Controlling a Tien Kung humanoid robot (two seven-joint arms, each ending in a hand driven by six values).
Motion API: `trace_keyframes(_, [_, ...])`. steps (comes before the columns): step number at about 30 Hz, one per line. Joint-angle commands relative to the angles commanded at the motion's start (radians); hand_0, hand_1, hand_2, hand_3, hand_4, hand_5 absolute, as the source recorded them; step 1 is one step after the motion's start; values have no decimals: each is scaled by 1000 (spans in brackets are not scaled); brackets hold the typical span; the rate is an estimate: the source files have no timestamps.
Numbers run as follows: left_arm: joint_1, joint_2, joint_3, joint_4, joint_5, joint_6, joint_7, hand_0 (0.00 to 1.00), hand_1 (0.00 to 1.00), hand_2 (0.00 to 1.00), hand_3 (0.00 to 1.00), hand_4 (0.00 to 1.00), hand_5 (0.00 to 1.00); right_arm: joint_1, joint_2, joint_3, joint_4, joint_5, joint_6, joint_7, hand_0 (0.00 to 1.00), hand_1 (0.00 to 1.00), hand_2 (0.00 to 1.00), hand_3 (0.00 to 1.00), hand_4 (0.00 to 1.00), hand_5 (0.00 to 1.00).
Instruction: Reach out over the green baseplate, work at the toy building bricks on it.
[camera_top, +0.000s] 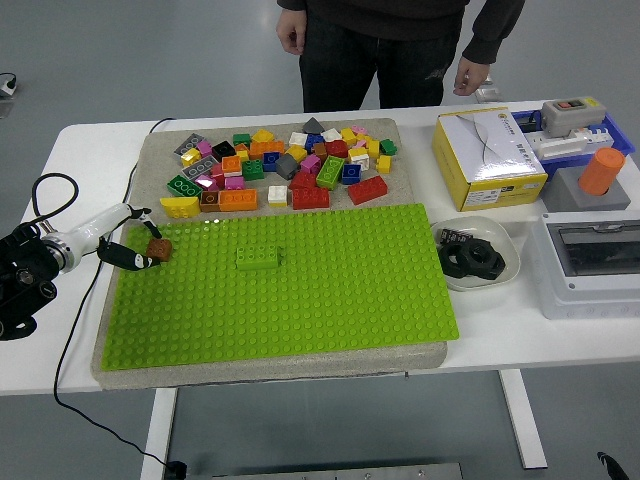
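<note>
- The left hand (135, 240) is reaching in from the left edge over the left end of the green baseplate (300, 310), its fingers closing narrowly around a small brown brick (159, 249) and gripping it.
- The brown brick is sitting at the baseplate's far-left corner, touching or just above the studs; which of the two cannot be told.
- A green brick (258, 257) is standing alone on the baseplate, left of its middle and well apart from the hand.
- The baseplate is lying on a grey mat (150, 160) that is resting on the white bench (90, 140).
- A loose pile of coloured bricks (285, 165) is lying on the mat's far part, just beyond the baseplate's far edge.
- A black cable (60, 185) is looping across the bench beside the left arm.
- To the right of the mat, a yellow and white box (488, 155), a white bowl holding black parts (475, 258), a grey box with a clear lid (590, 262) and an orange cylinder (600, 170) on a grey block are sitting on the bench.
- A person (390, 50) in dark clothes is standing at the far side, both hands hanging free above the bench and touching nothing.
- The right arm is not showing, except for a dark fingertip at the bottom right corner.
</note>
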Motion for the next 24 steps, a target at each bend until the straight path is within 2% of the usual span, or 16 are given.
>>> trace_keyframes(24, [0, 6, -7, 0, 7, 2, 6, 984, 984, 929, 561, 871, 2, -2, 2, -11, 0, 23, -4, 10, 679, 667, 715, 787, 898, 966])
